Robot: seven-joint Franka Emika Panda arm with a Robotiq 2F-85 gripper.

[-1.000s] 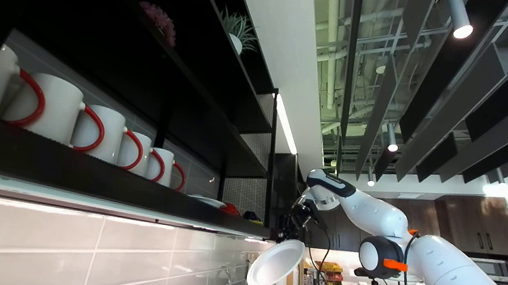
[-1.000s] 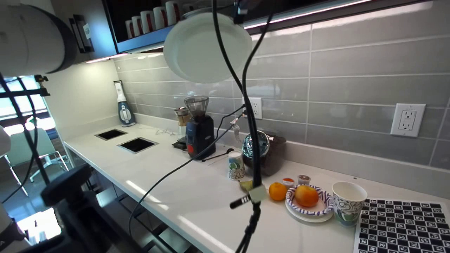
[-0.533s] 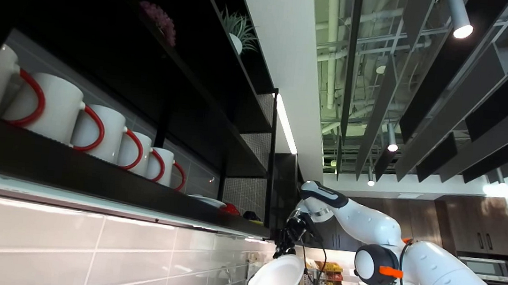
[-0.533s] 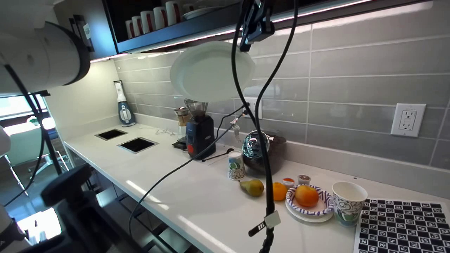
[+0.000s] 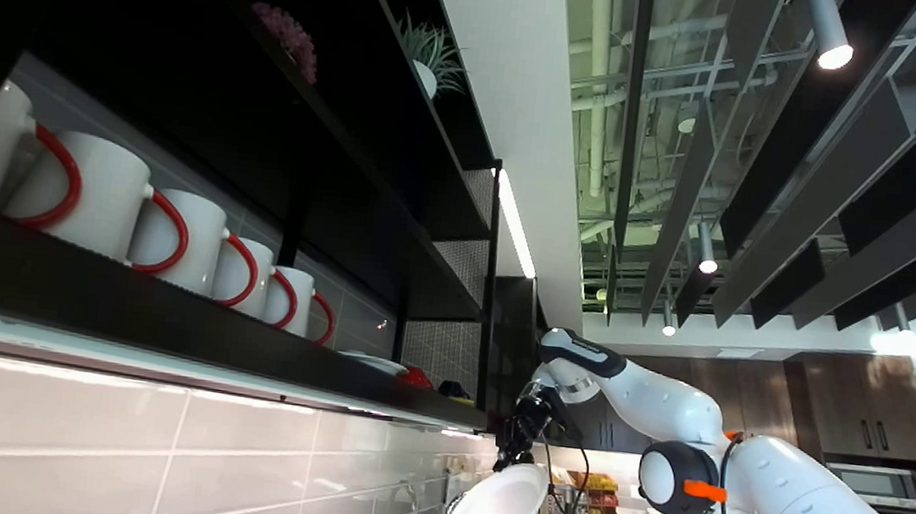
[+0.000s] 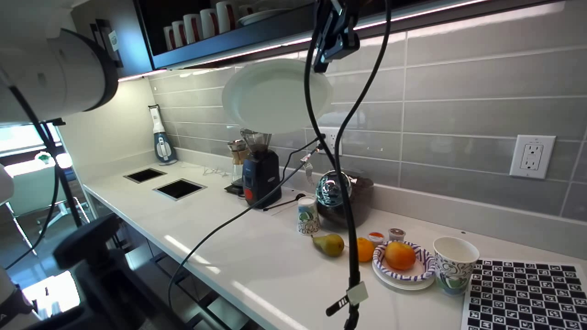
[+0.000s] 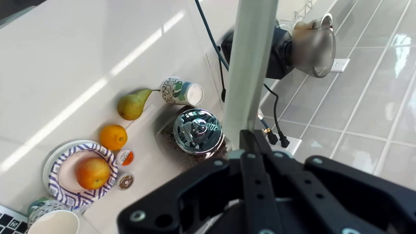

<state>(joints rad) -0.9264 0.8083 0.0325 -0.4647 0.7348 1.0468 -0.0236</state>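
white plate (image 6: 270,98) gripped by its rim, tilted above the counter (image 6: 257,261)

the gripper (image 7: 253,133) has its fingers closed on the rim of the plate; in the wrist view the plate runs from their tips toward 12 o'clock, seen nearly edge-on. in an exterior view the plate hangs steeply tilted in front of the tiled wall (image 6: 458,114), held at about 2 o'clock on its rim and partly hiding the top of a black grinder (image 6: 263,178) near its 6 o'clock.

counted from the fingertips in the wrist view, a jar with a shiny lid (image 7: 197,130) is at 9 o'clock, a patterned paper cup (image 7: 175,91) at 10 and a pear (image 7: 131,107) between the two. farther out, an orange (image 7: 113,137) lies at 9 o'clock, just beside a zigzag-patterned bowl (image 7: 81,147) that holds a red-orange fruit (image 7: 93,174), between 8 and 9.

in an exterior view, white mugs (image 5: 111,195) with red handles stand in a row on a black shelf (image 5: 162,320), toward 10 o'clock from the plate.
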